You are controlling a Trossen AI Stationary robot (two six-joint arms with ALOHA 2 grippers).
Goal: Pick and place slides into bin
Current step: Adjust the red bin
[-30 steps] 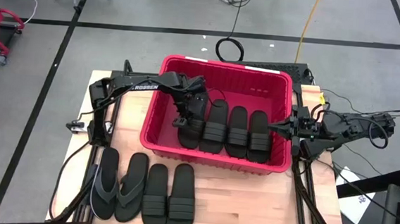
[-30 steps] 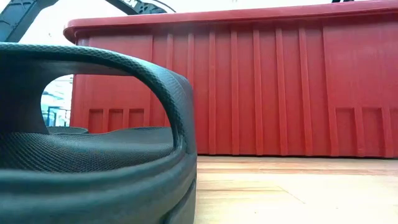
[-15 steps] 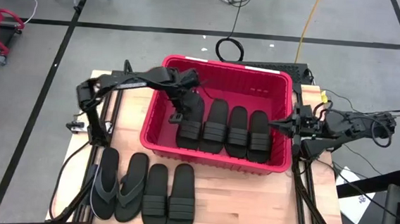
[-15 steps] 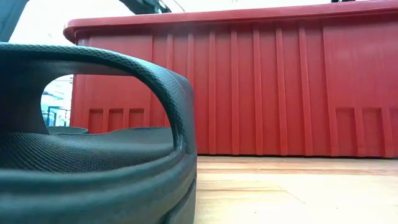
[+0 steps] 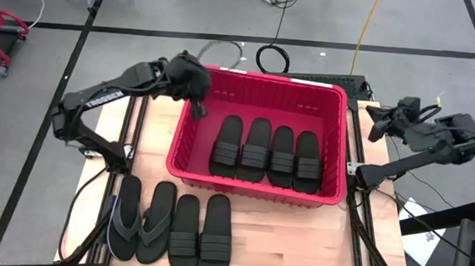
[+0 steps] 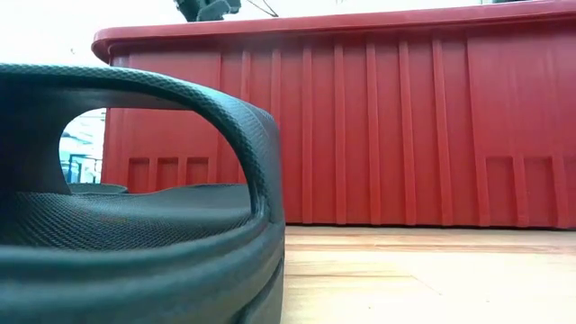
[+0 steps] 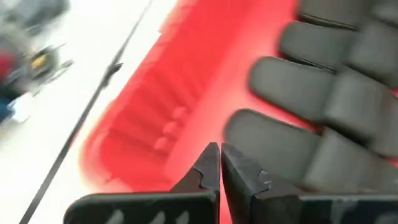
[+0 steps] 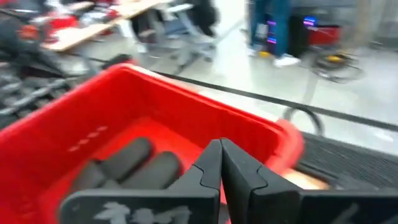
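Grey floor crossed with black tape lines surrounds the wooden table, where the red bin holds four ribbed-strap slides lying side by side. Four more slides wait in a row on the near edge: two thong flip-flops and two strapped ones. Above the bin's far left corner, the left gripper hangs empty with its fingers pressed together. The right gripper, likewise pinched on nothing, sits off the bin's right side. Reaching for the row means crossing the bin's near wall, and a low pass could clip the rim and shove the bin. The flip-flops appear to overlap slightly, so a grab might drag both or slip off thin rubber.
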